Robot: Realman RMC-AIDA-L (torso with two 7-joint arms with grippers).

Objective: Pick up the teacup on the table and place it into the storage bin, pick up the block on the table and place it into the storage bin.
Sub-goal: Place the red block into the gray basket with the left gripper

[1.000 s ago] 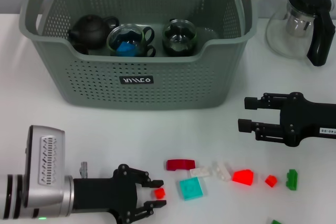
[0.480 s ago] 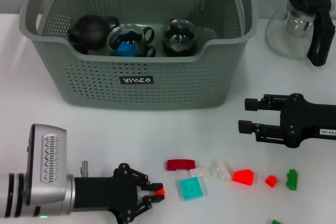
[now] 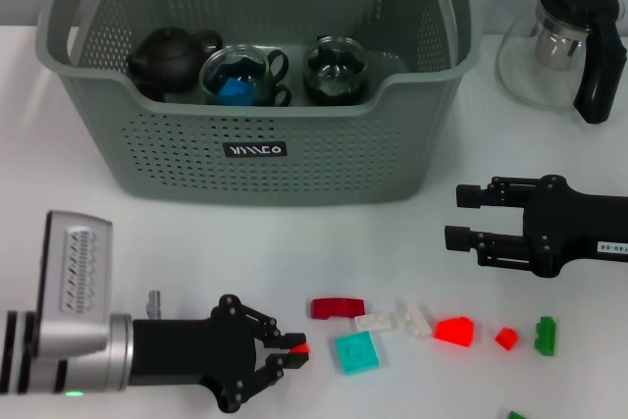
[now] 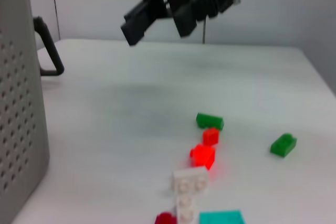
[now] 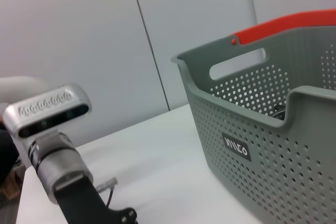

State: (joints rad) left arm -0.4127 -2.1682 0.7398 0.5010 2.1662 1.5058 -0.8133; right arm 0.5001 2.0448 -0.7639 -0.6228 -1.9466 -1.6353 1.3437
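My left gripper (image 3: 292, 353) pinches a small red block (image 3: 300, 348) on the counter (image 3: 78, 193); right gripper (image 3: 459, 223) hangs open.

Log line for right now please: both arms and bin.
left gripper: shut on small red block, at table level | right gripper: open, idle by bin | bin: teapot, two cups

Green block (image 3: 517, 415) cut by frame edge
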